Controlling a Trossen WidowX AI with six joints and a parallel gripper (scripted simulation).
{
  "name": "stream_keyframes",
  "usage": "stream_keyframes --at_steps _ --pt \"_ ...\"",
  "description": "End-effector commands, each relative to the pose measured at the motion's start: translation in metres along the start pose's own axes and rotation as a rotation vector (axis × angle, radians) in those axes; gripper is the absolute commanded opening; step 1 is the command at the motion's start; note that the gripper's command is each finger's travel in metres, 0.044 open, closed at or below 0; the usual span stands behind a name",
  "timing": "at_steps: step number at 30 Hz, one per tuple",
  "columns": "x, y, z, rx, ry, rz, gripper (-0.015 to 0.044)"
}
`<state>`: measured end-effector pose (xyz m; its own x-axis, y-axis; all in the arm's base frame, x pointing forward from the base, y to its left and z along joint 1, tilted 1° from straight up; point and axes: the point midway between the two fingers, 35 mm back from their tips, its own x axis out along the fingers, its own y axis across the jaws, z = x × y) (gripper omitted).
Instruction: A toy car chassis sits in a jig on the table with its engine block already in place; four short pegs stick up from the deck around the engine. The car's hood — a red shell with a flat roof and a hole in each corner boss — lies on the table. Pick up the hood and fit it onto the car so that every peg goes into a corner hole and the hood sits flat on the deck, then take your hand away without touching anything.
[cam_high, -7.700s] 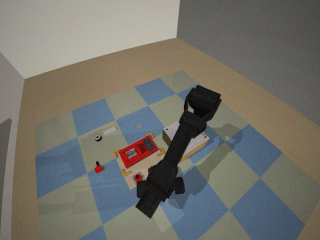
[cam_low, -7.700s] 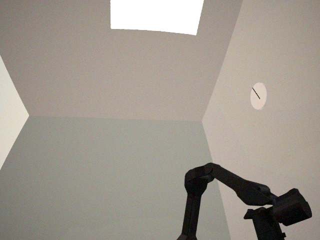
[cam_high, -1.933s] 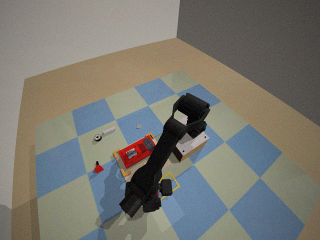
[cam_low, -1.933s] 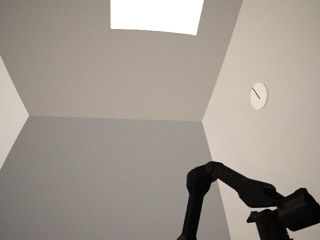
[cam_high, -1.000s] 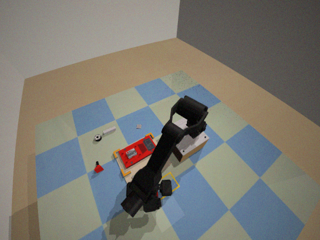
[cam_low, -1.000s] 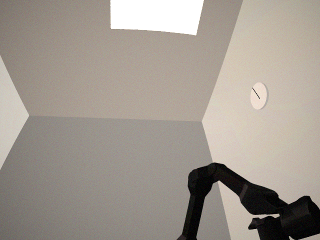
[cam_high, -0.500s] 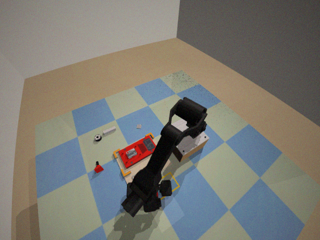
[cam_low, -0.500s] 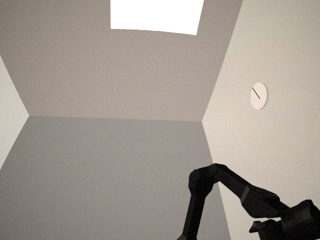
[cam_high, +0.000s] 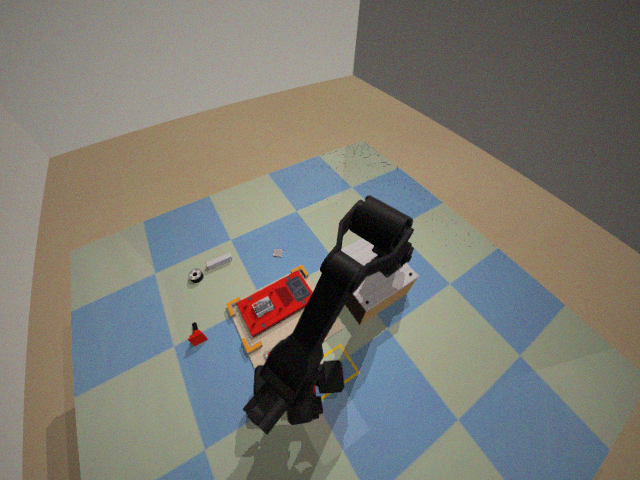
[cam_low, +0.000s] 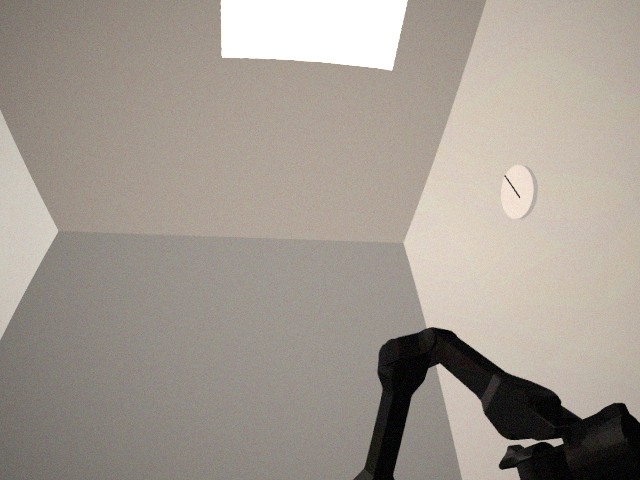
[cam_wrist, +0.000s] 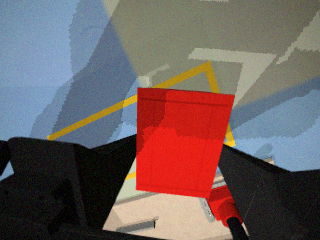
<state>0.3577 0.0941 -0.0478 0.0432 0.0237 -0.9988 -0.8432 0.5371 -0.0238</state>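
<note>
The red hood (cam_high: 315, 389) (cam_wrist: 177, 150) is between the fingers, at the yellow outline, with its flat roof facing the wrist camera. My gripper (cam_high: 317, 393) (cam_wrist: 176, 142) appears shut on the hood, with one finger against each long side in the wrist view; the fingertips are hidden behind the hood's edges. The red chassis (cam_high: 281, 310) sits in the jig board (cam_high: 281, 330) between orange corner brackets. The grey engine block (cam_high: 262, 306) is on its deck. The arm covers part of the board. The pegs and the hood's corner holes are too small or hidden to tell.
A wooden box with a white top (cam_high: 379, 286) stands right of the jig. A wheel (cam_high: 195, 275), a white bar (cam_high: 218, 261), a small pale plate (cam_high: 278, 253) and a red piece with a black stem (cam_high: 196, 337) lie around the jig. Another red piece (cam_wrist: 222, 201) is near the hood.
</note>
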Motion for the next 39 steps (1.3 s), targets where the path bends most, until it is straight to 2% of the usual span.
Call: stream_keyframes --at_steps 1,6,16,17,39 --pt "0.0 0.0 0.0 0.0 0.001 -0.001 0.0308" --pt "0.0 0.0 0.0 0.0 0.001 -0.001 0.0275" --pt "-0.011 0.0 0.0 0.0 0.0 0.0 0.0012" --pt "-0.014 0.0 0.0 0.0 0.0 0.0 0.0" --pt "-0.084 -0.001 0.0 0.0 0.0 -0.001 0.0"
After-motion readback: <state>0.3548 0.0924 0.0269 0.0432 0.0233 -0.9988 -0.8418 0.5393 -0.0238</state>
